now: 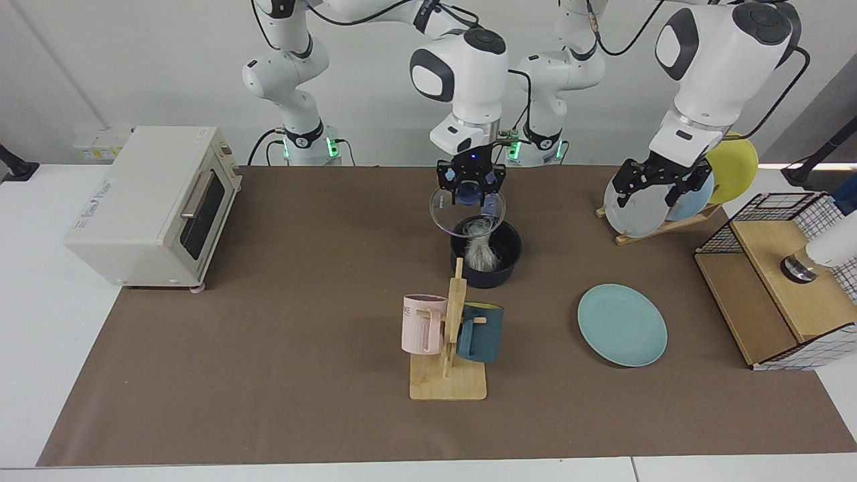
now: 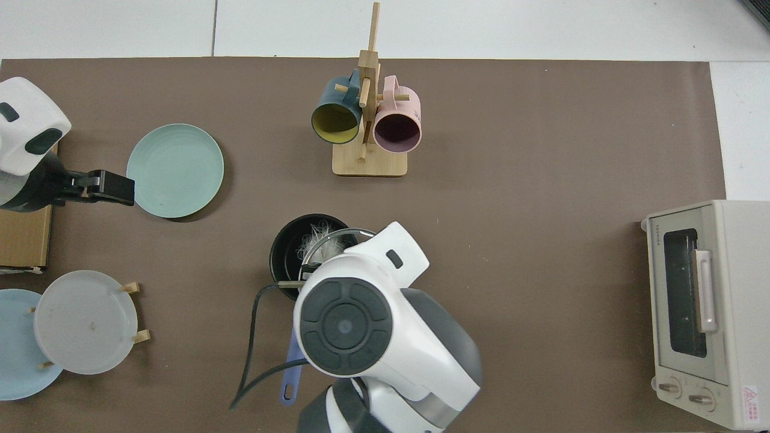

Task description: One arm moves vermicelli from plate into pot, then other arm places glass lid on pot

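Observation:
The dark navy pot stands mid-table with the white vermicelli tangled inside it. My right gripper is shut on the blue knob of the glass lid. The lid hangs slightly tilted just above the pot's far rim. In the top view the right arm covers part of the pot. Some vermicelli and the lid's rim show there. The light teal plate lies bare. My left gripper waits open, raised near the plate rack.
A wooden mug rack with a pink and a dark teal mug stands just in front of the pot. A toaster oven sits at the view's left. A plate rack and a wire basket with a wooden box are at the right.

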You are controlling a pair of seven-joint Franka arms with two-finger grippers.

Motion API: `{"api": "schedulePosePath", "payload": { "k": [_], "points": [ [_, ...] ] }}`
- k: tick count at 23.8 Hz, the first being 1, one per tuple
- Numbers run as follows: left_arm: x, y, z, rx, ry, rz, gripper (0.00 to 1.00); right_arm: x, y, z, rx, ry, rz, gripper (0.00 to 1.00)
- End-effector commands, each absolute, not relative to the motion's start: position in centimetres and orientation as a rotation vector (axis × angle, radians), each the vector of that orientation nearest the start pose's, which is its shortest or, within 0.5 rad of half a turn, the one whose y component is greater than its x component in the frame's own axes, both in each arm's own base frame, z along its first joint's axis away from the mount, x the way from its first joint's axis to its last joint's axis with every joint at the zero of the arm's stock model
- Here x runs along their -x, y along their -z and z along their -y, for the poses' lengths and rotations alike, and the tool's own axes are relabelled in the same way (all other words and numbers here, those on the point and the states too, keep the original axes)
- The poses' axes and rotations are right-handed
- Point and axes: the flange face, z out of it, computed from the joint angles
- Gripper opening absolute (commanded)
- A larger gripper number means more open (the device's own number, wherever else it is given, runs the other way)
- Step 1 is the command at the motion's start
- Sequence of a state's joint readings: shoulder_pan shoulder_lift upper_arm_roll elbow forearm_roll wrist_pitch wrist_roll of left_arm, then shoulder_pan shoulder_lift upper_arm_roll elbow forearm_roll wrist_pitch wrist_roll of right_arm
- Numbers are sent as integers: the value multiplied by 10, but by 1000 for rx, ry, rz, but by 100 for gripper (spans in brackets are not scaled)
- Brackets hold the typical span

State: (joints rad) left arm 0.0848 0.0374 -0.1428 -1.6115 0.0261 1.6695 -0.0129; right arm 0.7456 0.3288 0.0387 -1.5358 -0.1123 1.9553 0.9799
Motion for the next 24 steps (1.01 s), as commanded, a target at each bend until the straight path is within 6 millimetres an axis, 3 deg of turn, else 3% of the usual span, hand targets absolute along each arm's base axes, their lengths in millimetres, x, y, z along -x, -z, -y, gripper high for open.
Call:
{"api": "schedulePosePath", "payload": {
  "k": [1, 6, 12, 18, 24],
  "points": [
    [-571, -599, 30, 3127, 25, -64, 100, -509, -456, -486, 3121, 240, -312, 0],
    [-572, -599, 28, 3127, 28, -60, 100, -519, -436, -497, 3136, 275, -288, 0],
    [-571, -599, 29, 3127, 28, -62, 100, -518, -431, -506, 3097, 329, -247, 0],
    [-571, -599, 29, 3127, 28, -62, 100, -512, -402, -501, 3117, 315, -228, 0],
    [-571, -599, 28, 3127, 25, -60, 100, -508, -397, -499, 3126, 311, -222, 0]
  ]
}}
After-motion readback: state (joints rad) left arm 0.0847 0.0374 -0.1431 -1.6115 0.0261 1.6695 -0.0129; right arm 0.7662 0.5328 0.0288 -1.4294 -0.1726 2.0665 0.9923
